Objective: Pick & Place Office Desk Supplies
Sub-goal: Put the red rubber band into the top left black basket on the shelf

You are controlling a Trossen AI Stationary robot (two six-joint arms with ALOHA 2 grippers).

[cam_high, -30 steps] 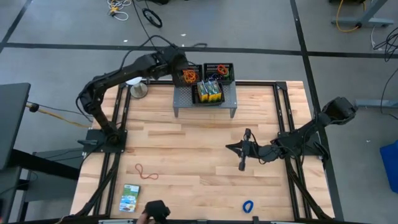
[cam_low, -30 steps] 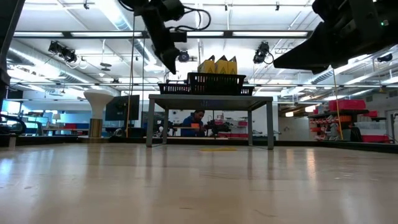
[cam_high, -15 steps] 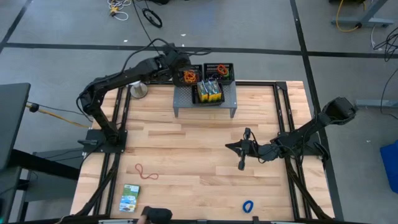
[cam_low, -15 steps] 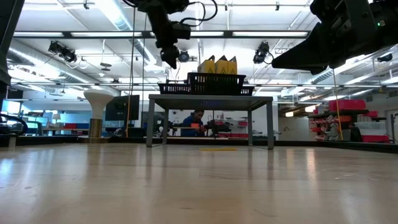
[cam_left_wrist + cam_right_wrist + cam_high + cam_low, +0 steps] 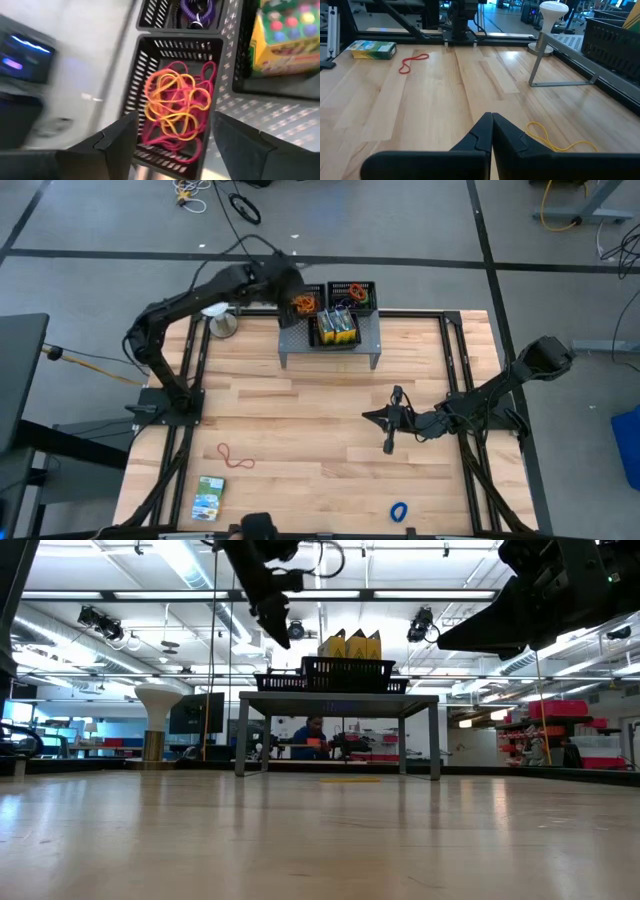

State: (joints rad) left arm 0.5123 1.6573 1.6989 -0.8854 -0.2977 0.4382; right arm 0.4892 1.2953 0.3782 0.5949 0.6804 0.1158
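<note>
I'm holding the left tool (image 5: 170, 132) over the grey perforated shelf (image 5: 300, 338) at the far edge of the table (image 5: 330, 430), and its fingers are standing spread wide, gripping nothing. Right between them in the wrist view, a black mesh tray (image 5: 172, 95) is sitting with a tangle of orange and red rubber bands (image 5: 175, 107) lying inside it. Just beside it I'm seeing a second mesh tray (image 5: 192, 12) carrying a purple band (image 5: 196, 7), and next to that a yellow crayon box (image 5: 287, 37) standing in its own tray. From the low view the left tool (image 5: 275, 615) is hovering above the shelf top, a little to one side of the trays, not touching them. My right tool (image 5: 390, 430) is waiting mid-table, held above the surface, fingers clenched together on nothing; its wrist camera is showing the tips pressed shut well above the wood. Out on the table more supplies are lying loose: a red rubber band (image 5: 236, 457) toward the near left, a green-white card box (image 5: 209, 500) near the front-left corner, a blue band (image 5: 399, 511) near the front edge, and a yellow band (image 5: 555, 140) lying just ahead of the right tool. A white ball on a stand (image 5: 222, 320) is sitting beside the shelf's left end.
</note>
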